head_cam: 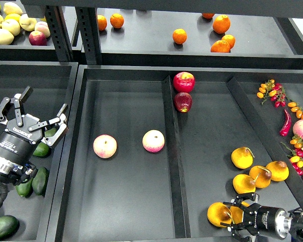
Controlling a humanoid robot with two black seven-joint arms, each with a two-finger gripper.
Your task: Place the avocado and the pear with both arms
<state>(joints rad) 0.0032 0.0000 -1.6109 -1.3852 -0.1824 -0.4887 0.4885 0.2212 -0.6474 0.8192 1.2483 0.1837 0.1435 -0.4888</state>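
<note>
White lettering on the left gripper [38, 113] is partly legible; its fingers are spread wide over a dark green avocado [42, 149] in the left bin. At the near right, the right gripper [236, 217] is open over a golden pear [219, 214], just beside four more pears.
</note>
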